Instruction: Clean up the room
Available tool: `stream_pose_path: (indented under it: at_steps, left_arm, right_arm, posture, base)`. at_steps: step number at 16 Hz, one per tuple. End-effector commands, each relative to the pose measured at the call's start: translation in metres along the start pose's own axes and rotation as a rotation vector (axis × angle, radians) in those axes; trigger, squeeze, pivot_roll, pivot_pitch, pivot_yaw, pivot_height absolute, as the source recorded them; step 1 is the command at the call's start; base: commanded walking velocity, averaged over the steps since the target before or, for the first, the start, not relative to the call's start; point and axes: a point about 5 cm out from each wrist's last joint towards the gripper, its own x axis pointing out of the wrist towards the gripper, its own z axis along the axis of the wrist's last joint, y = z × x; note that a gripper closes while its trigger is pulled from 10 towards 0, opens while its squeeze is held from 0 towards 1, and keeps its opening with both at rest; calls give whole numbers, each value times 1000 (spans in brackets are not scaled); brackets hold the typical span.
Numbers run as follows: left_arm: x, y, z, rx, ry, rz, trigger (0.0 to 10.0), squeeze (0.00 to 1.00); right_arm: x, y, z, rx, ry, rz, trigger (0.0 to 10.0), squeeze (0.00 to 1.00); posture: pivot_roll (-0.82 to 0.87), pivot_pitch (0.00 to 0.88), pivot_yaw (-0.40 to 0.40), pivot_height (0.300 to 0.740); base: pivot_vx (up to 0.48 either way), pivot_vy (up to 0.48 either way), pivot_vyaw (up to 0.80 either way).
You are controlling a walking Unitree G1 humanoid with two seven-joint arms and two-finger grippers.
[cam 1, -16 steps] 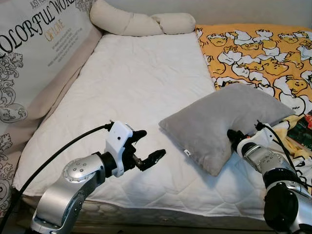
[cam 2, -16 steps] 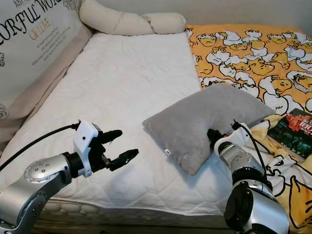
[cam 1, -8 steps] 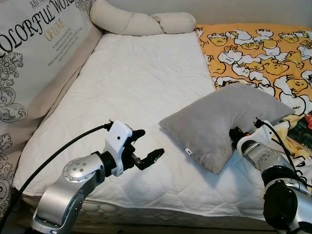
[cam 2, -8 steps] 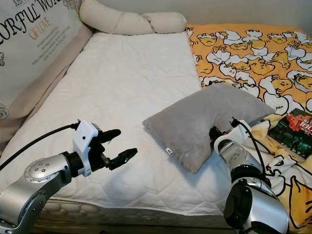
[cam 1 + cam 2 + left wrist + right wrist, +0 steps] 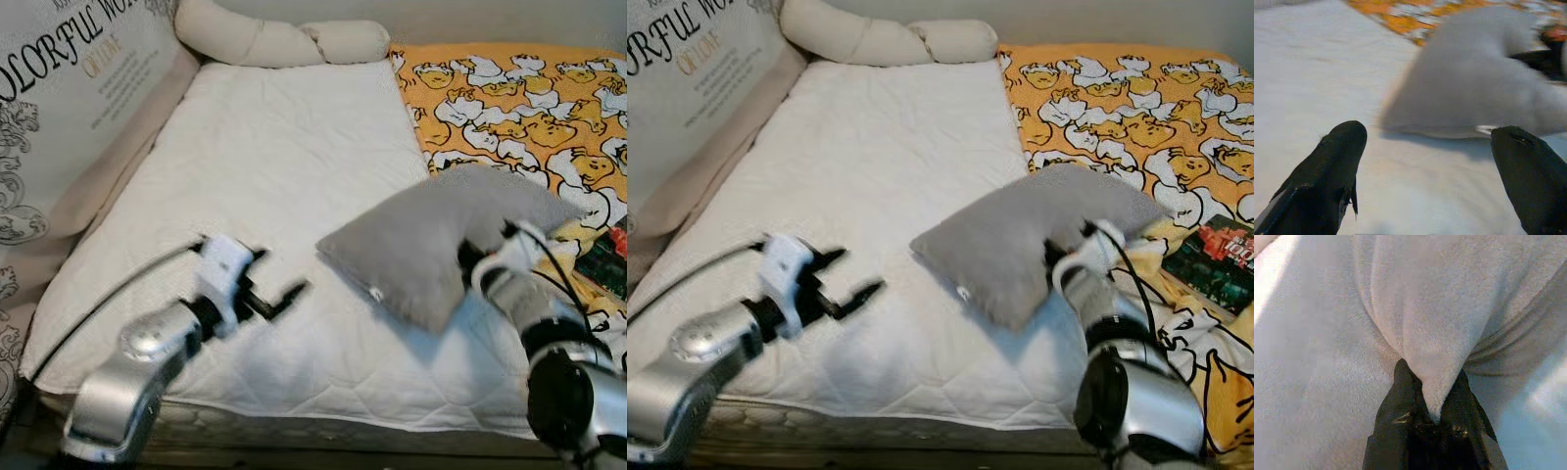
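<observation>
On the white mattress (image 5: 284,157), right hand (image 5: 1429,404) pinches grey pillow (image 5: 431,240)

The soft grey plush pillow (image 5: 436,235) lies on the white quilted mattress (image 5: 284,166) directly ahead of the right gripper (image 5: 1429,404), which has a fold of it pinched between its fingers. The left gripper (image 5: 272,294), fingers apart, hovers over the mattress with the pillow just to its right. Beyond and right of the right gripper lies the orange duck-print blanket (image 5: 509,93), with the cream bolster cushion (image 5: 279,39) far ahead of both grippers.
</observation>
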Motion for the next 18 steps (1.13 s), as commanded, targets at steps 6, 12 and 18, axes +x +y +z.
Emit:
stream_pose_path:
  at_steps: [6, 12, 18]
  left_arm:
    - [-16, 63, 22, 7, -109, 391, 10000, 0]
    - [-24, 74, 23, 26, -115, 437, 10000, 0]
    - [-27, 84, 26, 27, -116, 447, 10000, 0]
  right_arm:
    - [3, 120, 37, -117, -86, 341, 0, 0]
    - [-15, 190, 51, -9, -29, 634, 0, 0]
    - [-22, 110, 40, -28, 54, 651, 0, 0]
  posture:
    - [13, 0, -11, 740]
    - [28, 0, -17, 740]
    - [21, 0, 2, 740]
  base:
    - [0, 0, 0]
    - [0, 0, 0]
    - [0, 0, 0]
